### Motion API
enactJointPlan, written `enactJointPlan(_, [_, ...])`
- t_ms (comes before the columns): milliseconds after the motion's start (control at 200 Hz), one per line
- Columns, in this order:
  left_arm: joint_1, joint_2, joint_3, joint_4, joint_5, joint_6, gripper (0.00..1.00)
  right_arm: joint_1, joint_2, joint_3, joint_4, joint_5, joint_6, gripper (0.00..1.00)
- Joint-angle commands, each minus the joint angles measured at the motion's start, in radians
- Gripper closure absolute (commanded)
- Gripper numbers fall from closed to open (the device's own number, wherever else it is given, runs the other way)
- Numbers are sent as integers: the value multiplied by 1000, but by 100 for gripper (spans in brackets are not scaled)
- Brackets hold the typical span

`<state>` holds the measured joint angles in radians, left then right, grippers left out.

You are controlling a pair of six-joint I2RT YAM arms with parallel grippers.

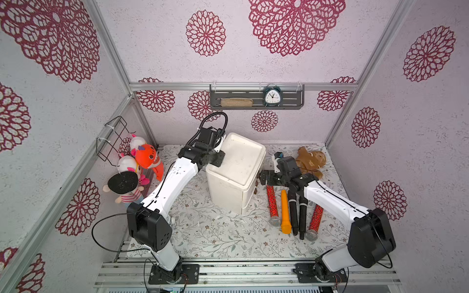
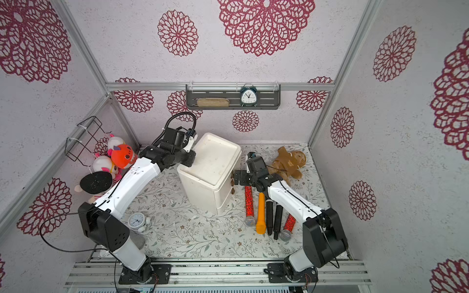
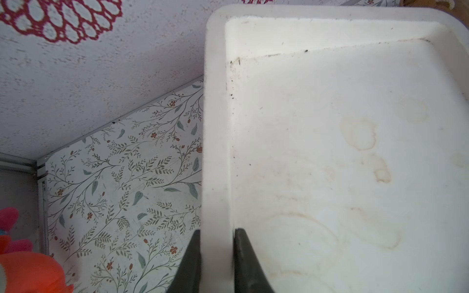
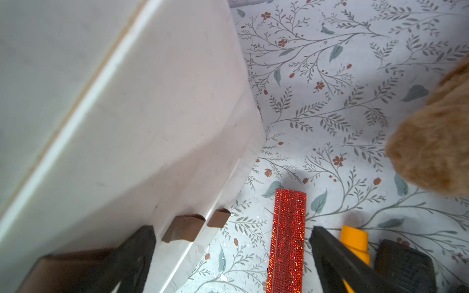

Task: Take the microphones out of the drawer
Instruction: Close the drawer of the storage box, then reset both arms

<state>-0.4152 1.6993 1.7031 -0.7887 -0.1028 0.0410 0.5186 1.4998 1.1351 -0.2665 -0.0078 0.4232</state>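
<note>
1. Two arms work a white drawer unit [image 1: 250, 200]. The left gripper [image 3: 217, 230] is pinched tight on its top rim [image 3: 215, 126].
2. The right gripper [image 4: 232, 228], jaws spread wide and empty, hangs close by the brown drawer handles [image 4: 184, 228].
3. The drawers [image 4: 193, 165] look shut, so the microphone inside cannot be seen. Five microphones [image 1: 285, 210] lie on the mat [image 1: 215, 228] nearby.
4. Judging by those, it is probably rigid, light and prone to roll, so mid-handle looks like the surest hold.
</note>
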Motion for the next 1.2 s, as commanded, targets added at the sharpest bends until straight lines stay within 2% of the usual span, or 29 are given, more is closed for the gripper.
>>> enactJointPlan(0, [-3, 56, -33, -138, -18, 104, 98, 21, 0, 40, 33, -18, 15, 1])
enactJointPlan(255, [-2, 49, -34, -143, -30, 104, 96, 7, -34, 23, -31, 49, -2, 1])
enactJointPlan(705, [-2, 17, -1, -139, -14, 95, 72, -131, -264, -173, -82, 39, -66, 1])
enactJointPlan(1076, [-2, 24, 82, -158, -6, 51, 61, -211, -454, -296, -117, 30, -145, 1])
enactJointPlan(1191, [-1, 2, 91, -157, -7, 44, 51, -231, -467, -308, -134, 30, -180, 1])
